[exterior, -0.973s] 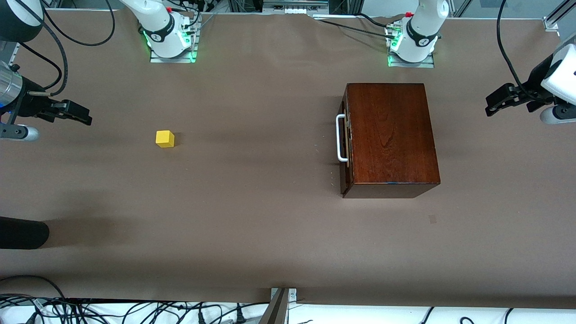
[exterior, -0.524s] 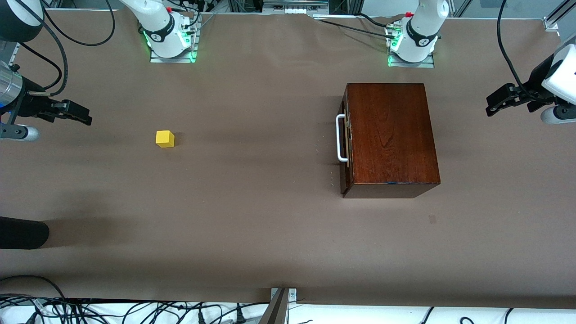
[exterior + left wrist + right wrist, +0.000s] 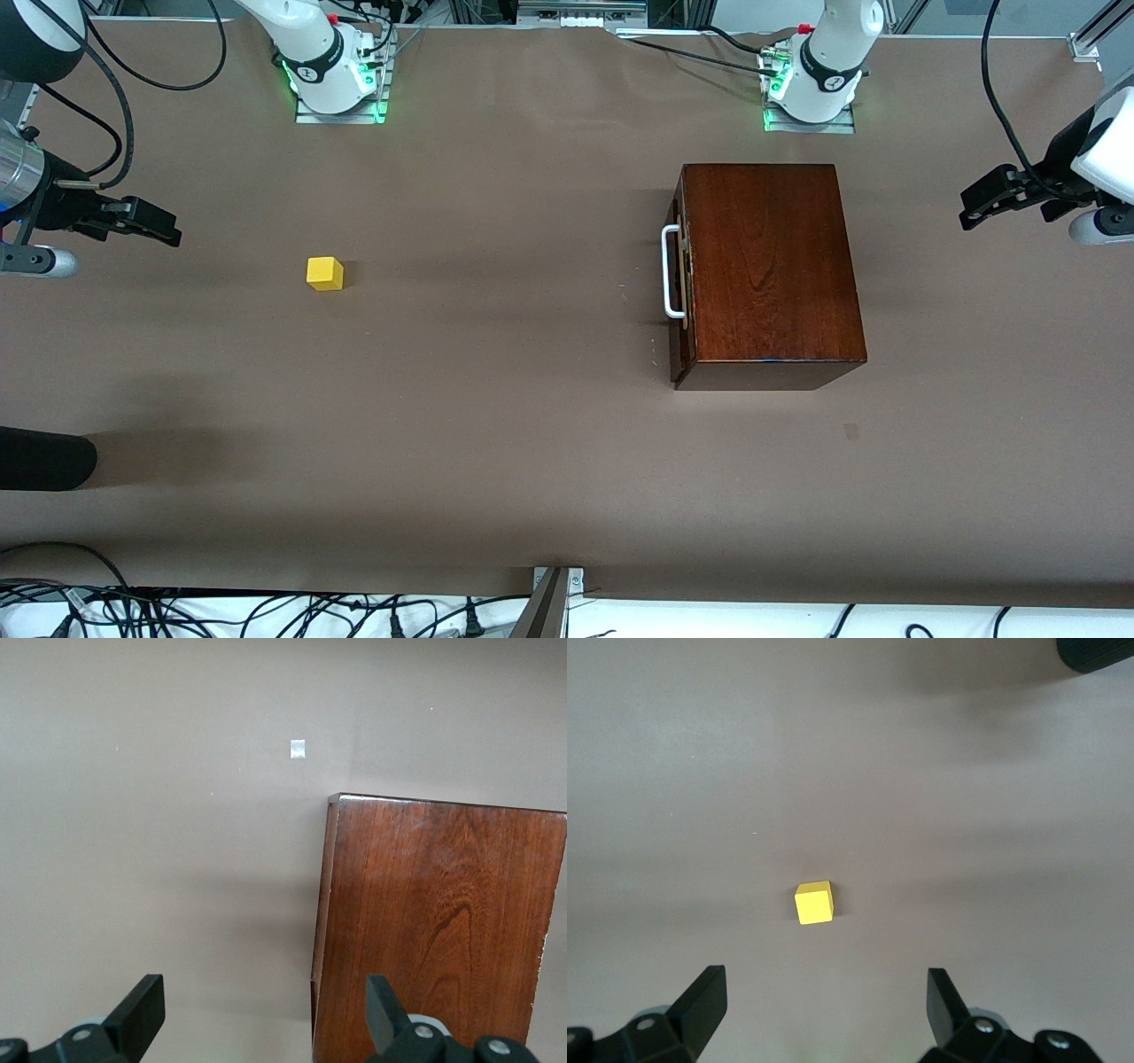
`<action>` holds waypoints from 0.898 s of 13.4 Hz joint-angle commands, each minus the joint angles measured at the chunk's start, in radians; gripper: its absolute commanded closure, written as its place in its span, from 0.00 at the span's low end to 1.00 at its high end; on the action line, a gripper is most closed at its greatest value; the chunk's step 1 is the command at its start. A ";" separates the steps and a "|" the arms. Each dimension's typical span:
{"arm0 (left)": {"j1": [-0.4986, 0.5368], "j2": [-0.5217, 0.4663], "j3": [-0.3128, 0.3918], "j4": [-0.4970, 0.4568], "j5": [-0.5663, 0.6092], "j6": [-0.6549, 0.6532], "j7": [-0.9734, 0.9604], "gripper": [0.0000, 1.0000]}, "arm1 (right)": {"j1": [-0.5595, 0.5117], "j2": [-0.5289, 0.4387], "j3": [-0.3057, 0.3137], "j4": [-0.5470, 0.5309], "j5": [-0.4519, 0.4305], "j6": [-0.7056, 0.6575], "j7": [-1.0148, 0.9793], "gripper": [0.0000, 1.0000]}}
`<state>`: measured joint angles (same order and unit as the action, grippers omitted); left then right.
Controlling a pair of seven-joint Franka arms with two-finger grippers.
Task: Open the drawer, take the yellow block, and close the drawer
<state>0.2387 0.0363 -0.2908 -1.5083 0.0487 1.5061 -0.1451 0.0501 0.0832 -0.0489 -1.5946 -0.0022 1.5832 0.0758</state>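
- our left pincer [image 3: 974,208] hangs with fingers apart over the desk [image 3: 532,443] at the left arm's end, beside the wooden drawer box [image 3: 766,270].
- our right pincer [image 3: 159,229] hangs with fingers apart at the right arm's end, near the yellow block [image 3: 324,273].
- the block sits bare on the desk, well apart from the box; the drawer looks shut, its white handle [image 3: 671,271] facing the block's end.
- that fits either a finished job or a block set out early, so we judge no move.
- open desk lies between block and handle, with plenty of room for either arm.
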 commanded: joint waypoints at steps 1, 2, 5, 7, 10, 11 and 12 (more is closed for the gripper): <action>0.031 -0.019 -0.001 -0.013 -0.035 0.016 0.068 0.00 | 0.007 -0.013 -0.005 0.001 0.004 -0.006 -0.004 0.00; 0.033 -0.018 -0.001 0.000 -0.033 0.016 0.068 0.00 | 0.007 -0.013 -0.005 0.001 0.004 -0.008 -0.004 0.00; 0.033 -0.010 -0.001 0.008 -0.036 0.016 0.065 0.00 | 0.007 -0.014 -0.003 0.002 0.005 -0.009 -0.004 0.00; 0.031 -0.006 -0.001 0.008 -0.046 0.017 0.061 0.00 | 0.008 -0.014 0.001 0.002 0.005 -0.008 0.007 0.00; 0.030 -0.001 -0.005 0.019 -0.047 0.019 0.062 0.00 | 0.007 -0.016 -0.009 0.002 0.007 -0.009 -0.004 0.00; 0.028 0.007 -0.008 0.023 -0.040 0.019 0.061 0.00 | 0.007 -0.016 -0.008 0.002 0.007 -0.011 -0.004 0.00; 0.028 0.005 -0.011 0.023 -0.035 0.019 0.062 0.00 | 0.007 -0.016 -0.008 0.002 0.007 -0.011 -0.004 0.00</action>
<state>0.2599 0.0363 -0.2929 -1.5033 0.0252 1.5237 -0.1084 0.0528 0.0832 -0.0528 -1.5946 -0.0021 1.5832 0.0758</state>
